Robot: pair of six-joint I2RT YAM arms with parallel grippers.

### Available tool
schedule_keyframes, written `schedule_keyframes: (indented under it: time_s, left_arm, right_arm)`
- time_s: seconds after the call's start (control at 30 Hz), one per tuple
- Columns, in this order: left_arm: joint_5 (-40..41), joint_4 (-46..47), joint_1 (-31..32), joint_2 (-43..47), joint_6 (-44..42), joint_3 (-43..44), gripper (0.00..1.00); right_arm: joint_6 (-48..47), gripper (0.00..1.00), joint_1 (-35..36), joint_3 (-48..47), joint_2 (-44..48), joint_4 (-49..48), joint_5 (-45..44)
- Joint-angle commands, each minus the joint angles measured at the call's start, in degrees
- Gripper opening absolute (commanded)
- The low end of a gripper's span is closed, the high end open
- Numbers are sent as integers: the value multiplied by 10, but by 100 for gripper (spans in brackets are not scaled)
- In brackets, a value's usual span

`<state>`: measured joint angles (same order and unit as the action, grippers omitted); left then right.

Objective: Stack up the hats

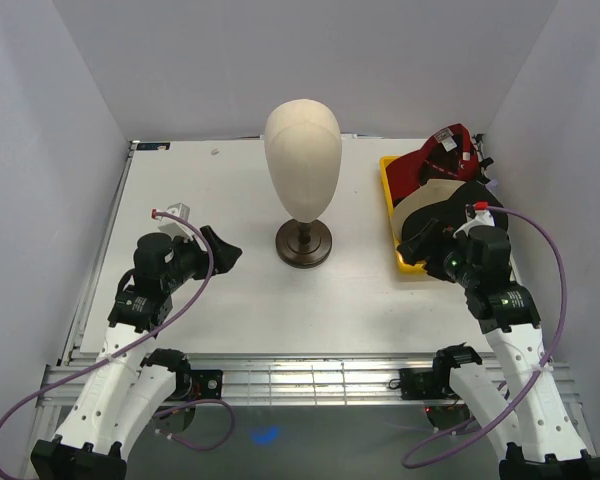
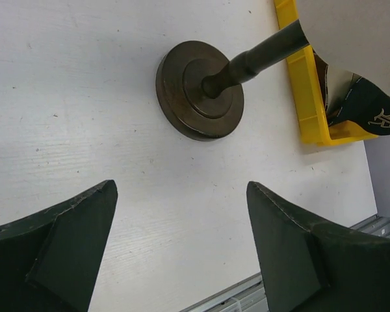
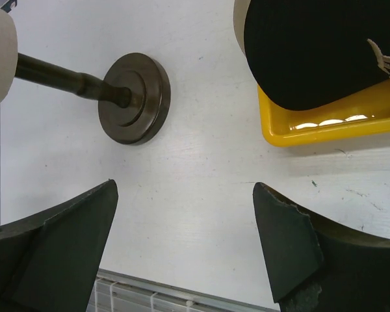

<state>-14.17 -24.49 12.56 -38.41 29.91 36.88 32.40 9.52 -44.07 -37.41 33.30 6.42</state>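
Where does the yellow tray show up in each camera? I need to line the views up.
Top external: yellow tray at the right side, mid-height.
Left wrist: yellow tray in the upper right, running down from the top edge.
Right wrist: yellow tray in the upper right, under a black hat.
Shared landmark: the dark round base, left of the tray in all three.

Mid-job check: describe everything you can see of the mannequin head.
The mannequin head is a smooth, beige, featureless egg shape with a matte surface, perhaps fabric or foam. It stands upright on a short dark post rising from a round, stepped dark base, metal by its look, which rests on the white table near its middle. It is bare, and nothing but the table touches it.
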Motion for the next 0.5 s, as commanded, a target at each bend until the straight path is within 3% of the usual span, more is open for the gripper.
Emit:
schedule_keyframes:
  time_s: [0.0, 0.47]
  left_arm:
    - [-14, 16, 2, 7, -10, -1, 89]
    - [-54, 9, 3, 13, 29, 12, 79]
  right_arm:
    - [-3, 89, 2, -9, 10, 7, -22]
    - [-26, 91, 2, -95, -28, 48, -4]
